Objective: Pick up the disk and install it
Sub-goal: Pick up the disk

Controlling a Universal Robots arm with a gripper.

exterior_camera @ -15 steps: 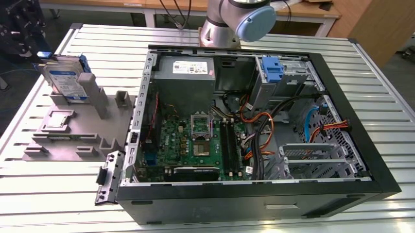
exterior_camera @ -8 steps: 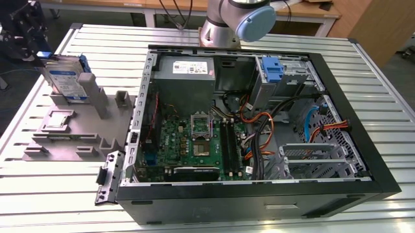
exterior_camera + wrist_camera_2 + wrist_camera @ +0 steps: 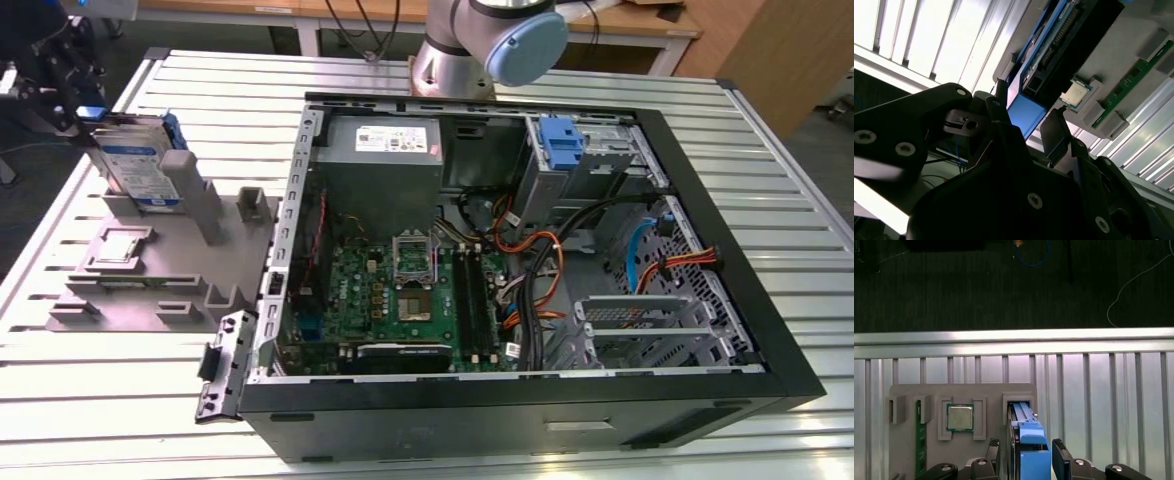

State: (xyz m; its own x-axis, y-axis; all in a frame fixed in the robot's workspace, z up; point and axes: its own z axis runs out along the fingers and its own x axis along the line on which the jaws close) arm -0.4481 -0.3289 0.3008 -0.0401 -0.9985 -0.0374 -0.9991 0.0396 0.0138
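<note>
In the grey holder [image 3: 147, 272], disk [image 3: 1031, 457] on edge, long axis upright, fingers [image 3: 1060, 452] open astride it.

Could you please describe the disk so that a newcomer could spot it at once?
Beside the open computer case, at the exterior view's left, sits a grey holder. The disk stands upright at its far end, the only part there framed in bright blue; the chip lies flat.

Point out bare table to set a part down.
Bare table slats lie at the exterior view's lower left, in front of the grey fixture, and between the fixture and the arm base. Crowded: the cable-filled computer case, and around the disk.
</note>
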